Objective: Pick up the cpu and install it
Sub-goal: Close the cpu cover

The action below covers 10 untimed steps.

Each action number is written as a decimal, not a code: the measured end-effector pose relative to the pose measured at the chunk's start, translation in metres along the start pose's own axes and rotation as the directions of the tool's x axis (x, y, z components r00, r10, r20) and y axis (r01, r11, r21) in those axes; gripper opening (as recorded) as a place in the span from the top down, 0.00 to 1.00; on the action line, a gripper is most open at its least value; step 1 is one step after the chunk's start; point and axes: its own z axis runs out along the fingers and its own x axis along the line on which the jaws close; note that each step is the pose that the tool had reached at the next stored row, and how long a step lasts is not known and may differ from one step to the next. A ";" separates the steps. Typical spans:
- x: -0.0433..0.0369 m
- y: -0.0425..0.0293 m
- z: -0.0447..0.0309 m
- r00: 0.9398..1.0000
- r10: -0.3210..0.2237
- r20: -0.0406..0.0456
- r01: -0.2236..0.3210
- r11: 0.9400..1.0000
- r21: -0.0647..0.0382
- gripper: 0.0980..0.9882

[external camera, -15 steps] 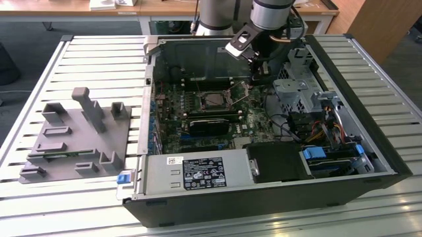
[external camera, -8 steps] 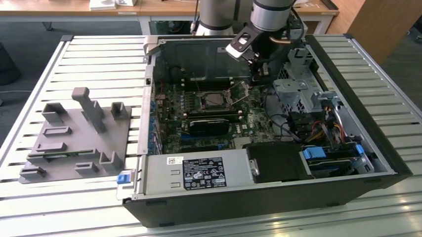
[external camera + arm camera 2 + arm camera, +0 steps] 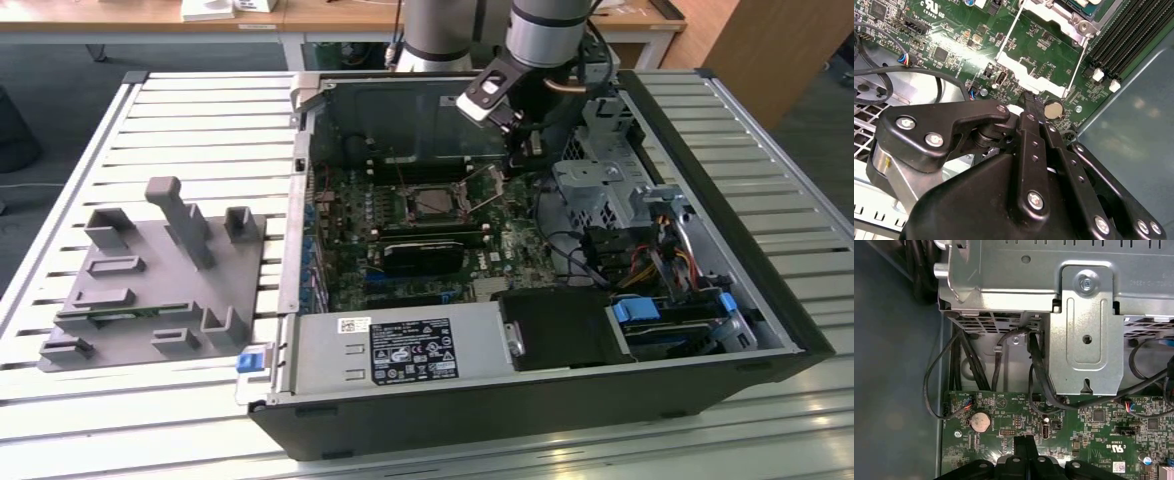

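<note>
The cpu (image 3: 435, 203) appears as a flat grey square lying inside the metal-framed socket (image 3: 400, 205) on the green motherboard of the open computer case. The socket's load frame (image 3: 1039, 55) stands swung open beside it. My gripper (image 3: 514, 168) hangs inside the case just to the exterior view's right of the socket, over the board's edge. In both wrist views the black fingers (image 3: 1030, 116) meet tip to tip, shut, with nothing seen between them. The gripper (image 3: 1024, 442) points at the board near a coin battery (image 3: 980, 421).
A steel drive cage (image 3: 1084, 330) with black cables stands close to the gripper's right in the exterior view. A black heatsink block (image 3: 427, 250) lies below the socket, and memory slots (image 3: 1124, 45) run beside it. The power supply (image 3: 400, 350) fills the case's near side. A grey fixture (image 3: 147, 280) sits at the exterior view's left.
</note>
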 end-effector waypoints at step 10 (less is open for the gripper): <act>0.0001 0.0015 0.0010 1.000 0.000 0.000 0.000 1.000 0.002 0.99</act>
